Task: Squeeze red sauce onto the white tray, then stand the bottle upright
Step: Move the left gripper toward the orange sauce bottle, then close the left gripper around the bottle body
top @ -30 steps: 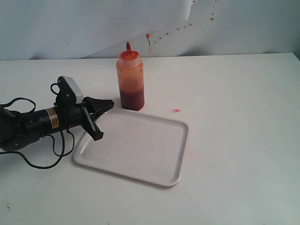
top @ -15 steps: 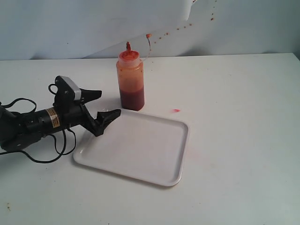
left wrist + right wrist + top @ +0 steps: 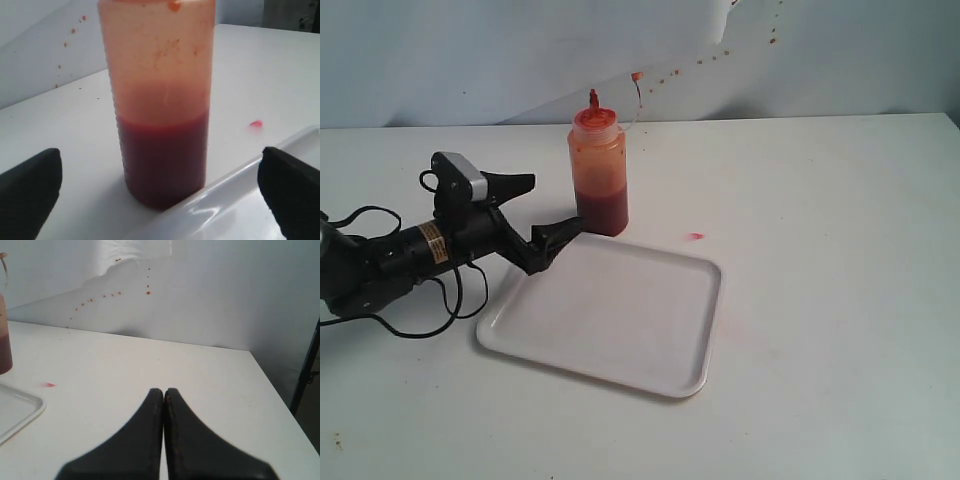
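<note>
Entries as I read them from my station:

1. Bottle (image 3: 598, 175): stands upright on the counter (image 3: 820, 300), toward the far edge and left of its middle. The nozzle points up and the lower part is filled dark red.
2. White tray (image 3: 610, 310): lies flat, nearer the front edge than the bottle. Its far rim is just beside the bottle's base; I cannot tell whether they touch.
3. Left gripper (image 3: 557, 201): reaches in from the left edge, released. Its jaws are spread wide, and the black fingers (image 3: 30, 185) sit just short of the bottle (image 3: 160, 125), clear of it. One finger hangs over the tray's far left corner.
4. Right gripper (image 3: 164, 392): clenched on nothing, fingertips pressed together, above bare counter toward the right edge.
5. Pale red smear (image 3: 696, 236): on the counter, beside the tray's far right corner.
</note>
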`<state>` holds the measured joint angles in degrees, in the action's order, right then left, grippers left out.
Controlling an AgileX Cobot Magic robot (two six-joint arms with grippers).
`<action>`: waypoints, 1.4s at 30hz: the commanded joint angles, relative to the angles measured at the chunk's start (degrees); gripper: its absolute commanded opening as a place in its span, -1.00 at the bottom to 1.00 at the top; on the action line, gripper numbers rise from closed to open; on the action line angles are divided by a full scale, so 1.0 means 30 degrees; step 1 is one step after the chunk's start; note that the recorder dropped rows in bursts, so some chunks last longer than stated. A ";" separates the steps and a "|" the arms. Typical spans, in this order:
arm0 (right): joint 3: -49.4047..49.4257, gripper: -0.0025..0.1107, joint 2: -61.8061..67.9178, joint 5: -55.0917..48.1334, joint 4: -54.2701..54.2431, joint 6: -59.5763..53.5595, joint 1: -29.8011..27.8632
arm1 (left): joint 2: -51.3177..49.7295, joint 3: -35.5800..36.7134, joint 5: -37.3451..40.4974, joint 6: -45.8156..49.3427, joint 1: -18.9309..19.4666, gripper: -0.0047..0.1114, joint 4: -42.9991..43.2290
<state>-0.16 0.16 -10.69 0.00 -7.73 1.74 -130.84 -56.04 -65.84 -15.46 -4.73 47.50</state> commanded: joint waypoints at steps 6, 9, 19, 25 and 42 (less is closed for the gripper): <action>0.0054 -0.96 -0.0052 0.0036 0.0126 -0.0121 0.0040 | -0.1772 -0.2363 0.0120 -0.2396 0.0031 0.88 0.0289; 0.0054 -0.96 -0.0052 0.0036 0.0126 -0.0121 0.0040 | -0.2390 -0.3094 0.0045 -0.2358 0.0031 0.88 0.1419; 0.0054 -0.96 -0.0052 0.0036 0.0126 -0.0121 0.0040 | -0.2901 -0.5265 0.1226 -0.4311 -0.0379 0.88 0.2048; 0.0054 -0.96 -0.0052 0.0036 0.0126 -0.0121 0.0040 | -0.3106 -0.6756 0.4128 -0.4763 -0.1525 0.88 0.2987; 0.0054 -0.96 -0.0052 0.0036 0.0126 -0.0121 0.0040 | -0.3739 -0.8419 0.5536 -0.6468 -0.1876 0.88 0.2496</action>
<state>-0.16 0.16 -10.69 0.00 -7.73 1.74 -141.01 -79.89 -49.41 -32.56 -10.10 55.53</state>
